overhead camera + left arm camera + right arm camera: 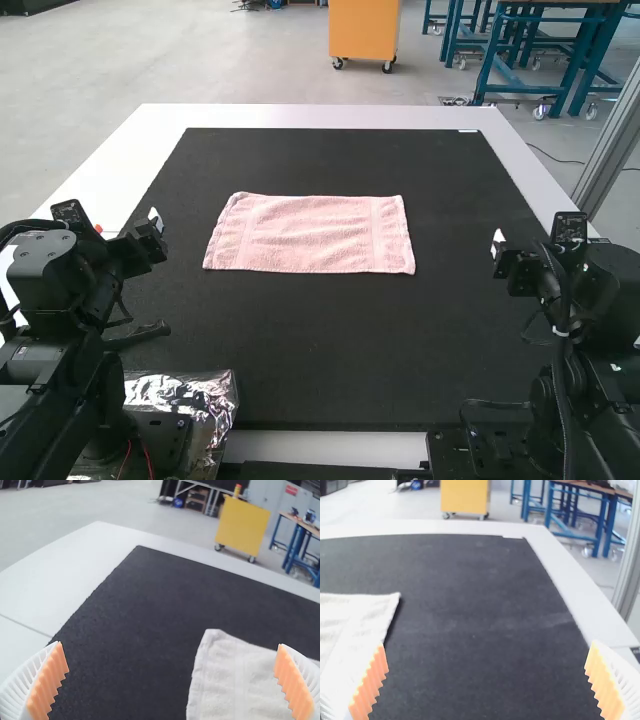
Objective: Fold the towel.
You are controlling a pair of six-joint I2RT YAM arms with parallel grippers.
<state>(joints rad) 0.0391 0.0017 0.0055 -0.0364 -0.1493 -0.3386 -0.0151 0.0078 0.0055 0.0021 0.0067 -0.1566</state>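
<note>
In the high view, the pink towel (310, 236) lies flat on a dull black mat (330, 350), in a roughly rectangular shape whose near edge is wider than its far one. Its surface is nubbly, with a flatter band running across close to each short end. The mat covers most of a smooth white table (250, 116). The left gripper (155, 222) is beside the towel, the right gripper (498, 242) on its other side, both apart from it. Shiny, wrinkled foil (190, 394) lies by the left arm's base.

In the left wrist view, the left gripper (170, 644) is wide open and empty, its white ribbed fingers lined with toothed orange pads (47, 682). A blunt towel corner and a woven band show beyond.

In the right wrist view, the right gripper (487, 643) is likewise spread wide and empty; a sharper towel corner lies on the mat.
</note>
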